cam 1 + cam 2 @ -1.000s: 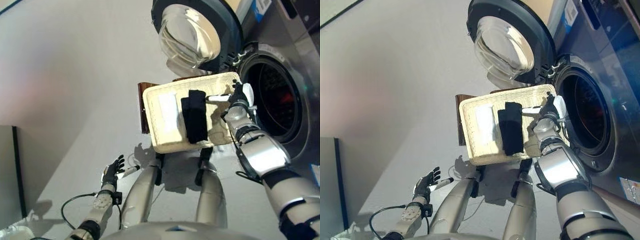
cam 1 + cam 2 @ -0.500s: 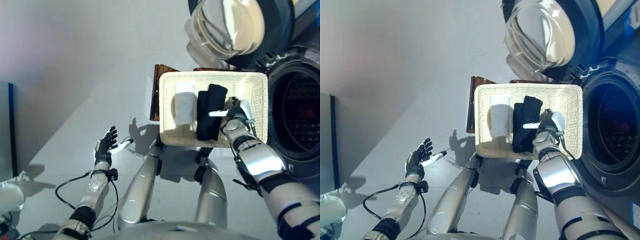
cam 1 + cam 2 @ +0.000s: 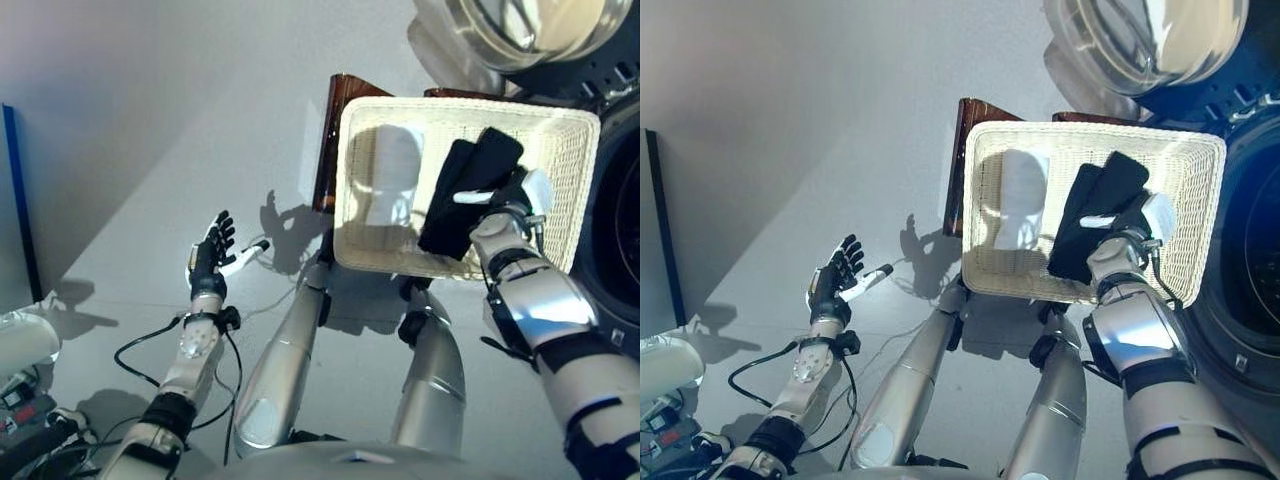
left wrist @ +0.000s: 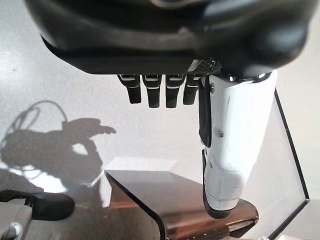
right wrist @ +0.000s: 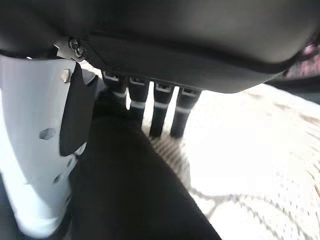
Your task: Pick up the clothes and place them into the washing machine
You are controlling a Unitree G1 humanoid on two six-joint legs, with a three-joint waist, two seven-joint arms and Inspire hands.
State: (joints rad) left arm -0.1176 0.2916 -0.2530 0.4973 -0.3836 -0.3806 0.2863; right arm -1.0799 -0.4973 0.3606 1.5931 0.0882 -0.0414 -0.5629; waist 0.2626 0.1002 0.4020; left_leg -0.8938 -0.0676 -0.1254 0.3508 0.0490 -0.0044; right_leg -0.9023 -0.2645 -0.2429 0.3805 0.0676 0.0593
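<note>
The right hand (image 3: pixel 510 195) hangs over the black cloth (image 3: pixel 462 195) by the basket (image 3: pixel 560 130) right edge, fingers (image 5: pixel 160 107) straight. Its wrist view shows the cloth up against the thumb and nearest fingers. The left hand (image 3: pixel 212 260) is spread, empty.

Grey floor (image 3: pixel 130 120), brown stand (image 3: pixel 330 140) on it bearing a white wicker basket (image 3: pixel 570 160), washing machine (image 3: pixel 620 260) alongside

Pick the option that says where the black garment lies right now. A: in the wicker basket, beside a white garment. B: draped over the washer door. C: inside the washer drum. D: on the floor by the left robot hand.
A: the black garment lies in the basket next to the white garment, with the right robot hand over it and its fingers straight.
</note>
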